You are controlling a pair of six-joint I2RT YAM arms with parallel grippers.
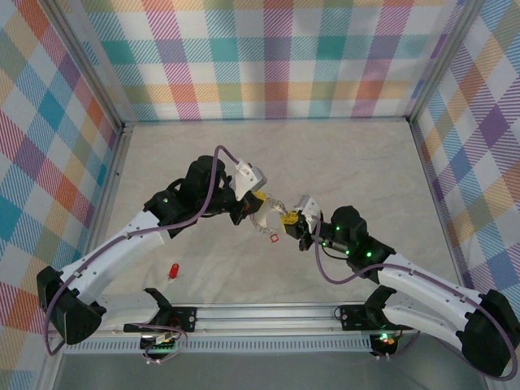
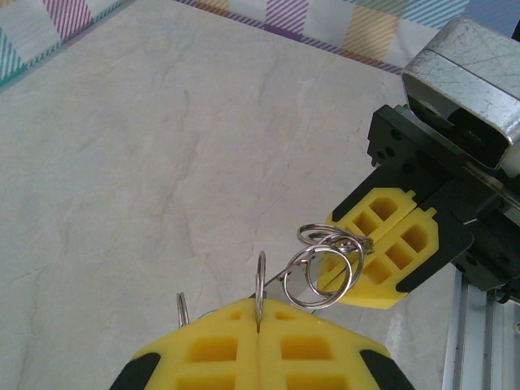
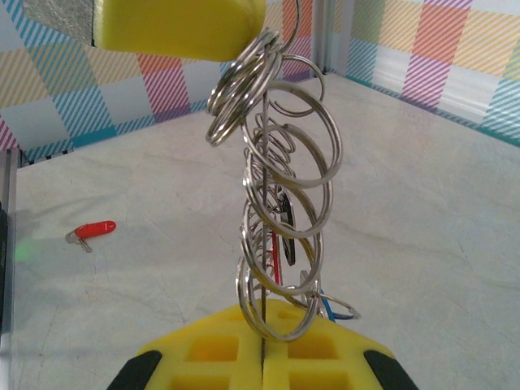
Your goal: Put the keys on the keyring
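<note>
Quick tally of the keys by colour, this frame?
Red keys: 2, loose red key on the table, hanging red key on the keyring
Black key: 1
Blue key: 1, mostly hidden
Total: 4 keys visible

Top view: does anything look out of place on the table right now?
One red key lies alone on the table beside the left arm, apart from the keyring, which is strung between the shut left fingers and right fingers. Nothing else stands out.
</note>
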